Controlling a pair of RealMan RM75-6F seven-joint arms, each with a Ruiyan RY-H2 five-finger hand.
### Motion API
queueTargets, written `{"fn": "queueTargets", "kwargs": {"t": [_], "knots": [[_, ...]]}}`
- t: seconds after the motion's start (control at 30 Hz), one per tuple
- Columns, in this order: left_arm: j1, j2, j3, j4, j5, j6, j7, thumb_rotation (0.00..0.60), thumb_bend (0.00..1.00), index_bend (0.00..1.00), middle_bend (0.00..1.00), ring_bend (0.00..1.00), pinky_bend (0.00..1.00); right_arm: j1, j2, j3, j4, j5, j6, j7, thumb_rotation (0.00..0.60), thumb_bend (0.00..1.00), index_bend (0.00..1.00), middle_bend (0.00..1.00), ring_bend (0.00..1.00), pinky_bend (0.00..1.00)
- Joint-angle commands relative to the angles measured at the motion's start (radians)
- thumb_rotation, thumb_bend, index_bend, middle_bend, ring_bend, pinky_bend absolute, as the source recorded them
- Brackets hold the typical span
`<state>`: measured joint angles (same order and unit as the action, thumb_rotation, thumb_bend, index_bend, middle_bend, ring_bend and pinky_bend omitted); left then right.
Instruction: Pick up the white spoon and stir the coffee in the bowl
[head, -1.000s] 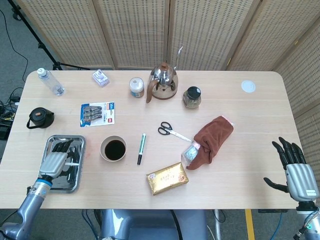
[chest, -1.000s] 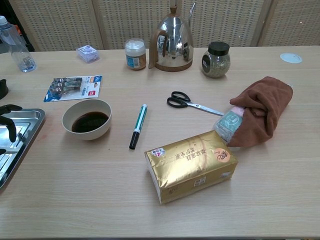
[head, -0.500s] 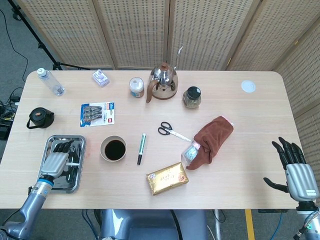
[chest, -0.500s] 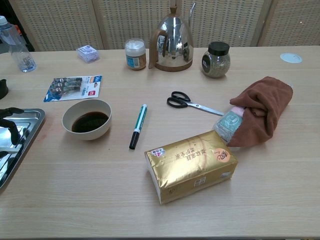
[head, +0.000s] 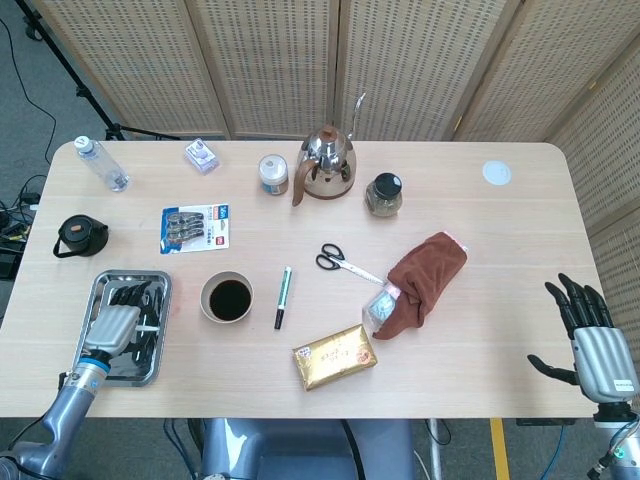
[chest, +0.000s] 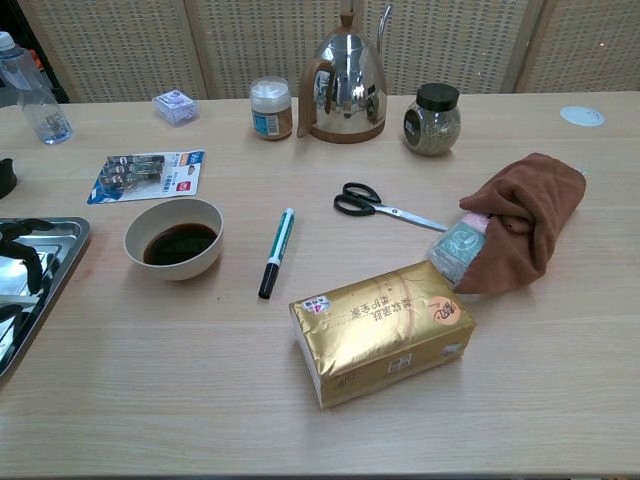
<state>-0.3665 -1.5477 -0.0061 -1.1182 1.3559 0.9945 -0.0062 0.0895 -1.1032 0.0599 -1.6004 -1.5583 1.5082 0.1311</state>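
Note:
A beige bowl (head: 228, 298) (chest: 174, 238) of dark coffee stands left of the table's middle. Left of it lies a metal tray (head: 163, 310) (chest: 66, 252). My left hand (head: 113, 322) lies low over the tray with its dark fingers (chest: 28, 252) stretched along it. A bit of the white spoon (head: 148, 326) shows in the tray by the hand's right side; the hand covers the rest, and I cannot see a grip on it. My right hand (head: 592, 338) hangs off the table's right edge, fingers spread, empty.
A green pen (head: 282, 297) lies right of the bowl, with scissors (head: 340, 261), a gold tissue pack (head: 334, 356) and a brown cloth (head: 425, 275) beyond. A kettle (head: 326, 165), two jars, a bottle (head: 102, 163) and a black lid (head: 80, 235) stand further back.
My left hand has stayed in about the same place over the tray. The right hand has not moved.

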Motion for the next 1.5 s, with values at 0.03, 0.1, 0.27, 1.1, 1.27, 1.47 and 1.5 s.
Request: {"fn": "queueTargets", "kwargs": {"t": [0.03,0.1,0.27,1.1,1.27,1.47,1.5], "knots": [[0.001,-0.002,0.001,0.001,0.001,0.001,0.001,0.600,0.37,0.53,0.00,0.00,0.00,0.000,0.000,0.000,0.000,0.000,-0.001,0.000,0.600,0.00,0.00,0.00,0.00,0.00],[0.001,-0.004,0.000,0.004,-0.003,0.000,0.005,0.600,0.38,0.53,0.00,0.00,0.00,0.000,0.000,0.000,-0.001,0.001,-0.001,0.001,0.600,0.00,0.00,0.00,0.00,0.00],[0.000,-0.001,-0.002,-0.002,-0.015,-0.012,0.010,0.600,0.39,0.54,0.00,0.00,0.00,0.000,0.001,0.001,-0.002,0.001,0.001,0.002,0.600,0.00,0.00,0.00,0.00,0.00],[0.014,0.053,-0.012,-0.090,0.007,0.054,-0.004,0.600,0.42,0.59,0.00,0.00,0.00,0.000,0.004,0.001,-0.005,0.002,-0.001,0.006,0.600,0.00,0.00,0.00,0.00,0.00],[0.023,0.092,-0.013,-0.151,0.033,0.095,-0.035,0.600,0.42,0.59,0.00,0.00,0.00,0.001,0.003,0.000,-0.005,0.003,-0.004,0.006,0.600,0.00,0.00,0.00,0.00,0.00],[0.033,0.147,-0.025,-0.238,0.200,0.276,-0.320,0.600,0.41,0.59,0.00,0.00,0.00,0.002,0.002,0.001,-0.003,0.012,-0.013,0.005,0.600,0.00,0.00,0.00,0.00,0.00],[0.030,0.141,-0.028,-0.226,0.239,0.319,-0.404,0.600,0.41,0.59,0.00,0.00,0.00,0.003,0.001,0.001,-0.002,0.014,-0.015,0.004,0.600,0.00,0.00,0.00,0.00,0.00]]}}
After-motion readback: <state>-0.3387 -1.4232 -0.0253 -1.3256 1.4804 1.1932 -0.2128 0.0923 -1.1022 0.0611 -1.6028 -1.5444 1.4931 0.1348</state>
